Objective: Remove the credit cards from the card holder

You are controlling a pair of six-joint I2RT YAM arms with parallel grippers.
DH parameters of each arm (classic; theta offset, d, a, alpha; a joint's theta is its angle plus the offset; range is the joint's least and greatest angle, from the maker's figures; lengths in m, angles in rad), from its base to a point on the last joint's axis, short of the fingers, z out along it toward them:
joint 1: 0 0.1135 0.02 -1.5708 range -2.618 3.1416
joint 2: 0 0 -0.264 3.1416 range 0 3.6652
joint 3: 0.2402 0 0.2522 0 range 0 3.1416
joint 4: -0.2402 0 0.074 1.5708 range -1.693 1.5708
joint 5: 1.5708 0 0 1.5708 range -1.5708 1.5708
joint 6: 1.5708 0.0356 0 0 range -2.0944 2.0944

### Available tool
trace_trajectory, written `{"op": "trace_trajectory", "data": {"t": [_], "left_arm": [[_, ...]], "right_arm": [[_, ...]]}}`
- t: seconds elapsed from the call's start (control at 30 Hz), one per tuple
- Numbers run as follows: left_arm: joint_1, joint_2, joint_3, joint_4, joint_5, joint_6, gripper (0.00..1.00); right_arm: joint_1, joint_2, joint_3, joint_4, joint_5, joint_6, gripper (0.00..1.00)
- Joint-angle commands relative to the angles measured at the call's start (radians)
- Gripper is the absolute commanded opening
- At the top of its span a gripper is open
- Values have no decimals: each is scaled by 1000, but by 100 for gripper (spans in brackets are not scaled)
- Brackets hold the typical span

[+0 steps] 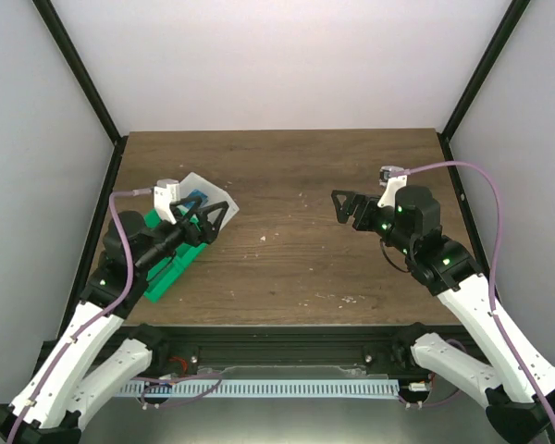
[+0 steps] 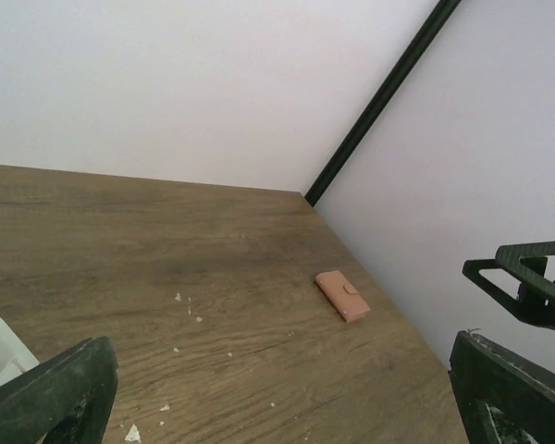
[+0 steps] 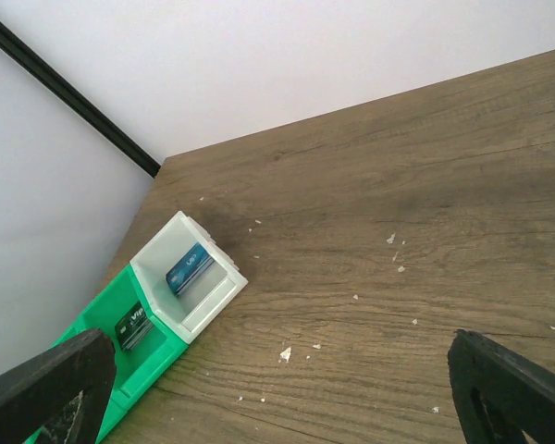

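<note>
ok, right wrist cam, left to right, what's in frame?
green tray holding a dark card → white tray holding a blue card → black finger at the bottom-right corner

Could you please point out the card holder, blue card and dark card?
card holder [image 2: 341, 295]: left wrist view, cover centre.
blue card [image 3: 189, 268]: right wrist view, face centre.
dark card [image 3: 134, 326]: right wrist view, face centre.

We reach both arms forward from our bases, elbows bent. Our left arm [image 1: 120, 277] stretches up along our left side, and our left gripper [image 1: 210, 217] is spread wide, holding nothing. Our right arm [image 1: 462, 287] folds inward; our right gripper [image 1: 344, 209] points left, jaws wide apart and empty.
</note>
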Motion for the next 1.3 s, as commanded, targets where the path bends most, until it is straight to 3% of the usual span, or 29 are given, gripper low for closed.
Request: {"op": "trace_trajectory", "data": {"t": [0.0, 0.4, 0.67, 0.77, 1.0, 1.27], "left_arm": [[4, -14, 10, 12, -15, 9, 100], [5, -18, -12, 27, 20, 11, 100], [4, -10, -99, 96, 76, -5, 100], [4, 0, -120, 83, 64, -3, 100], [4, 19, -102, 3, 58, 84, 100], [-4, -18, -138, 4, 45, 111, 100]], "right_arm": [[-9, -14, 29, 2, 6, -8, 100], [-9, 60, 12, 35, 50, -37, 100], [-23, 290, 38, 39, 384, -92, 100], [-81, 411, 36, 67, 459, -126, 100], [-281, 621, 77, 120, 473, -209, 94], [-477, 816, 141, 189, 426, -227, 76]]}}
